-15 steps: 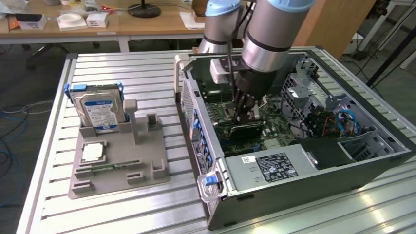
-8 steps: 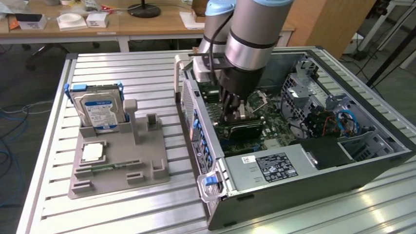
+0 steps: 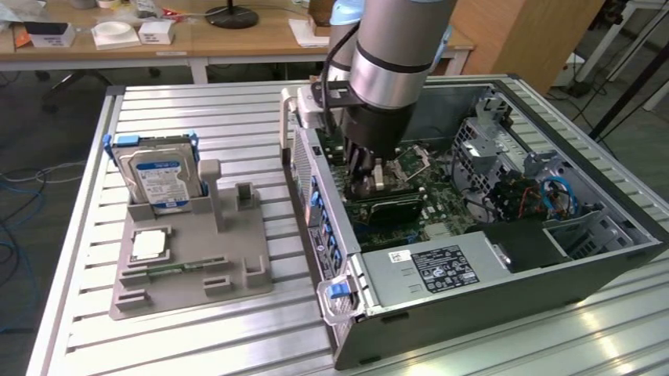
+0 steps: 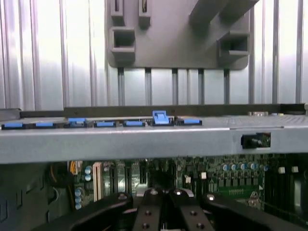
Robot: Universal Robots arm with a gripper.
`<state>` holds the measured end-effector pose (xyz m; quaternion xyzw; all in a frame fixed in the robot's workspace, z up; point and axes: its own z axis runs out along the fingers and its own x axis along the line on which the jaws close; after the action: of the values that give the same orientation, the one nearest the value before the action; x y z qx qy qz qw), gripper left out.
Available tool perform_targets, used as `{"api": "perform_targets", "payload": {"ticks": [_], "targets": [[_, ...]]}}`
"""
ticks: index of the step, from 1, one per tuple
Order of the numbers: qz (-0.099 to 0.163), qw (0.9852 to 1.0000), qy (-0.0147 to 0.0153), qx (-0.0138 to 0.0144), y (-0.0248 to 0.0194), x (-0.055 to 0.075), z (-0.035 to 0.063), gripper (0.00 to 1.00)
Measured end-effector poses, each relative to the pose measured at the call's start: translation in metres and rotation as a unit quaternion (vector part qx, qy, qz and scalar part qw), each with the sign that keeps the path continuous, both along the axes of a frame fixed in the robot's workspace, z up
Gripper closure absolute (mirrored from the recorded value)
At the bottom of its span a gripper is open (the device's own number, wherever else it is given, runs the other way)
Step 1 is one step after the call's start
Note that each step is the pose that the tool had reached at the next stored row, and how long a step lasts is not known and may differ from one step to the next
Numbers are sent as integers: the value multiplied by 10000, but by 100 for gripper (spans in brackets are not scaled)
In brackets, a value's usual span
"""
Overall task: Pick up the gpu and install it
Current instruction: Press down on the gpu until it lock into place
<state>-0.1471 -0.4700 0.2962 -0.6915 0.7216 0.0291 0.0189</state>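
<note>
Clamped tight, the claw [image 3: 366, 186] hangs inside the open computer case [image 3: 585, 274], low over the motherboard [image 3: 418, 211], its 2 fingers [image 4: 153, 211] drawn together in the wrist view. In the exterior view the fingers reach down beside a dark flat slab [image 3: 385, 205] standing just at their tips, at about 5 o'clock from the arm's black wrist. That slab is probably the gpu, down near its slot, though I cannot tell for sure whether the claw has it pinched; the fingers hide any contact.

The case lies on its side with the open face upward, presumably so the arm can come straight down onto the board. Along the case's near wall a row of blue clips [image 4: 103, 123] marks the expansion bays, with 1 blue tab [image 4: 160, 117] standing higher than the rest.

Outside the case, at 9 o'clock from the claw in the exterior view, a grey parts holder [image 3: 193, 270] sits on the slatted table [image 3: 209, 110]. It keeps a silver hard drive [image 3: 159, 178] upright in a slot at its far end and a square chip [image 3: 149, 245] flat in a recess, each easy to grasp from above. Another of the holder's slots [image 3: 232, 202] holds a thin green memory stick.
</note>
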Motion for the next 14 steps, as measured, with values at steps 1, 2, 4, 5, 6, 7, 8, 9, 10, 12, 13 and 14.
{"api": "perform_targets", "payload": {"ticks": [1,2,4,5,6,7,8,9,10,12,13,14], "targets": [[1,10000,0,0,1,-2,0,89],[2,10000,0,1,3,-1,0,89],[-1,10000,0,4,8,-8,0,89],[-4,10000,0,6,11,-14,0,89],[-7,10000,0,7,17,-21,0,89],[-9,10000,0,7,27,-30,1,89],[-9,10000,0,7,35,-38,1,89],[-9,10000,0,8,39,-44,0,89],[-9,10000,2,8,43,-51,0,89],[-8,10000,43,12,44,-51,0,89],[-9,10000,79,16,44,-52,0,89],[-9,9999,106,23,44,-52,1,89]]}}
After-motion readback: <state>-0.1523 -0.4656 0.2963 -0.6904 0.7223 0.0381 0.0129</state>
